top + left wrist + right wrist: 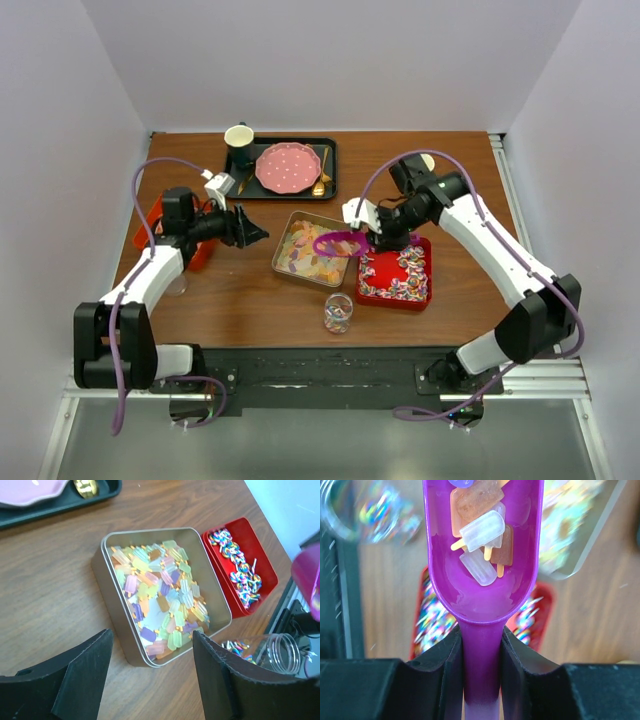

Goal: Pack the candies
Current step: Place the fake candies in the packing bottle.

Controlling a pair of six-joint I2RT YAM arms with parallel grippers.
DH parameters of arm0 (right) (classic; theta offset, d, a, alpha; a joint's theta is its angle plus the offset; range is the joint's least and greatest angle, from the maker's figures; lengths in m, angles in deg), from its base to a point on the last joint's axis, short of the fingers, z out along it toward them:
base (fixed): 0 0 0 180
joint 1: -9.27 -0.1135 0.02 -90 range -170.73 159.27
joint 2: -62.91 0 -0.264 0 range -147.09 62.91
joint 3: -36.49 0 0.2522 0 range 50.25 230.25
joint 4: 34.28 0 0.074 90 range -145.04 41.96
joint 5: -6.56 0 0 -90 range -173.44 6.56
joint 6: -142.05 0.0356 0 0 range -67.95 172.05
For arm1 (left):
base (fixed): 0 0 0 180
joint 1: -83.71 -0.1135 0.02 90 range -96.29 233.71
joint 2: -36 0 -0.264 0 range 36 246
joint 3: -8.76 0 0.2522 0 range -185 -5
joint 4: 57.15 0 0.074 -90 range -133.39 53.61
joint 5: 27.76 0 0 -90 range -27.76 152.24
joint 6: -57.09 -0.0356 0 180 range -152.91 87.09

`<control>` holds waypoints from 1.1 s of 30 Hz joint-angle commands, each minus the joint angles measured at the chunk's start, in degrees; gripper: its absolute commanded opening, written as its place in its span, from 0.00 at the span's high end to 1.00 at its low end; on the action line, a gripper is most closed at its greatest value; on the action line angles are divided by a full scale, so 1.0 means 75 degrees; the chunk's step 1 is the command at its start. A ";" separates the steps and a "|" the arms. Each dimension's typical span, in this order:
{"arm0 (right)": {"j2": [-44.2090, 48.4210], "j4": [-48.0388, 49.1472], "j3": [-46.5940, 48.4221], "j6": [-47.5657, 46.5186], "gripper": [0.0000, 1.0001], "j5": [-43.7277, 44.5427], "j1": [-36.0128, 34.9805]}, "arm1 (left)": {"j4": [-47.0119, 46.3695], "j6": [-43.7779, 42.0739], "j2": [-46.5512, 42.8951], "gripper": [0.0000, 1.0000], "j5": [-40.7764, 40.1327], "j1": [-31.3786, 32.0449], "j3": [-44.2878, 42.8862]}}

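1. The desk [250,290] carried everything. Your left gripper [151,635] hung over it, jaws wide and empty.
2. The silver tin [150,531] held most of the pastel gummies [160,595]. The red tray [262,567] just beside it held the swirled pieces [237,560].
3. The glass jar [338,312] stood near both, with some swirled pieces inside.
4. Your right gripper [480,632] was clamped on the handle of the purple scoop [482,595], whose bowl hung over the tin's right side.
5. A few candies [480,535] lay in the scoop's bowl (lolly-shaped, on tiny sticks). They looked light, small and loose, and likely to slide on the smooth plastic. Pinching them singly seemed a poor bet. I judged the handle the right place to hold, with the bowl kept level.
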 commanded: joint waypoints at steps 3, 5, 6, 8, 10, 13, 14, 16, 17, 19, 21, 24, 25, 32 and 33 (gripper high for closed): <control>0.0755 -0.1674 -0.0163 -0.0872 1.00 0.0938 0.0047 | -0.0130 -0.0172 0.0071 0.30 -0.0232 -0.0051 -0.0488; 0.0873 -0.1886 -0.0070 -0.0943 1.00 0.1055 0.0035 | -0.0165 -0.0196 0.0118 0.30 -0.0268 -0.0051 -0.0546; 0.0896 -0.2073 -0.0058 -0.0966 1.00 0.1172 0.0035 | -0.0165 -0.0219 0.0142 0.30 -0.0384 -0.0225 -0.0558; 0.0978 -0.2250 -0.0022 -0.1060 1.00 0.1395 -0.0081 | -0.0154 -0.0243 0.0165 0.30 -0.0525 -0.0250 -0.0593; 0.1060 -0.2414 -0.0034 -0.1119 1.00 0.1676 -0.0164 | -0.0130 -0.0254 0.0154 0.30 -0.0736 -0.0274 -0.0605; 0.1154 -0.2567 -0.0116 -0.1142 1.00 0.2143 -0.0398 | -0.0107 -0.0255 0.0142 0.30 -0.0947 -0.0309 -0.0629; 0.1177 -0.2602 -0.0139 -0.1096 1.00 0.2297 -0.0538 | -0.0107 -0.0255 0.0142 0.30 -0.0971 -0.0320 -0.0652; 0.1201 -0.2602 -0.0233 -0.1061 1.00 0.2508 -0.0656 | -0.0130 -0.0243 0.0072 0.30 -0.0971 -0.0379 -0.0640; 0.1224 -0.2591 -0.0245 -0.1037 1.00 0.2706 -0.0795 | -0.0130 -0.0243 0.0037 0.30 -0.0971 -0.0391 -0.0617; 0.1236 -0.2579 -0.0292 -0.1002 1.00 0.2930 -0.0983 | -0.0142 -0.0255 -0.0045 0.30 -0.0994 -0.0437 -0.0582; 0.1259 -0.2602 -0.0315 -0.0978 1.00 0.3305 -0.1323 | -0.0142 -0.0255 -0.0127 0.30 -0.1041 -0.0484 -0.0512; 0.1202 -0.2626 -0.0327 -0.0920 1.00 0.3703 -0.1663 | -0.0130 -0.0243 -0.0244 0.30 -0.1076 -0.0543 -0.0453; 0.1178 -0.2637 -0.0327 -0.0920 1.00 0.3797 -0.1792 | -0.0130 -0.0243 -0.0257 0.30 -0.1076 -0.0566 -0.0406; 0.1072 -0.2743 -0.0280 -0.0896 1.00 0.4675 -0.2355 | -0.0224 -0.0161 -0.0467 0.30 -0.1077 -0.0695 -0.0289; 0.1072 -0.2755 -0.0280 -0.0873 1.00 0.4793 -0.2529 | -0.0235 -0.0161 -0.0468 0.30 -0.1076 -0.0696 -0.0277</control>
